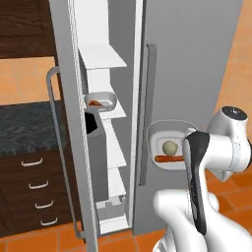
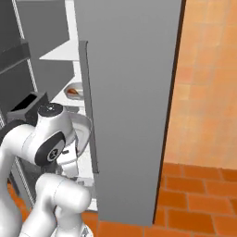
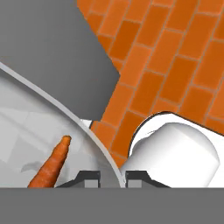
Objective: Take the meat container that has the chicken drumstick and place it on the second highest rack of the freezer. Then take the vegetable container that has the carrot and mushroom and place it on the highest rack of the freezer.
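Hand view, tool pinching the rim of the grey tray, carrot inside, mushroom beside it, freezer open, drumstick tray on second shelf.

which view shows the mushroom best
The left base view: the mushroom sits whole and unblocked in the vegetable container, just above the carrot. The right base view shows the container's rim behind the arm, contents hidden. The hand view shows the carrot's tip and the gripper pinching the rim.
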Tool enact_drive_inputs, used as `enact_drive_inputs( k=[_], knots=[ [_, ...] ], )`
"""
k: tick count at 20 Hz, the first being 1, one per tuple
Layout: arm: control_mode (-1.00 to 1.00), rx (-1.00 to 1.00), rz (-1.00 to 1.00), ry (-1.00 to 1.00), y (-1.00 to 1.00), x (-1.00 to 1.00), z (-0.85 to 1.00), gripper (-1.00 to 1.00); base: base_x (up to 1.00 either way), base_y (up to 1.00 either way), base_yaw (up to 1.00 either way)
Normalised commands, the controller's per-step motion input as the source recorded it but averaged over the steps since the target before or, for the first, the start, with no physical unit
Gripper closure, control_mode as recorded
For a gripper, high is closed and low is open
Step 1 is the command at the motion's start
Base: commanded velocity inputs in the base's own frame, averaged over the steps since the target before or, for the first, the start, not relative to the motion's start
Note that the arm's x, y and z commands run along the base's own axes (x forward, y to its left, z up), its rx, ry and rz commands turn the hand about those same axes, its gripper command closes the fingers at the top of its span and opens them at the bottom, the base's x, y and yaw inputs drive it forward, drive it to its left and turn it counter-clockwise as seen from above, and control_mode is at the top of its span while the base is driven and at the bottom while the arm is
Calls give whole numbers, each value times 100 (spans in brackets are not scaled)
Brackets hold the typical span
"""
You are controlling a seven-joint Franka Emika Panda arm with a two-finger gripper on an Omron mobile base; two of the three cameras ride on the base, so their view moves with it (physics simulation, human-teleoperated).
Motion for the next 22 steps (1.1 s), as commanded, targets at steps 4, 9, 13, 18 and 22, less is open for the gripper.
enact_drive_inputs(
  k=[4,9,13,18,22],
  knots=[
    [100,0,0,0,0,0,0,100,-1,3,55],
    [100,0,0,0,0,0,0,100,62,12,11],
    [100,0,0,0,0,0,0,100,61,48,4],
    [100,0,0,0,0,0,0,100,77,21,0],
    [-100,-5,0,-17,24,13,50,100,20,18,0]
  ],
)
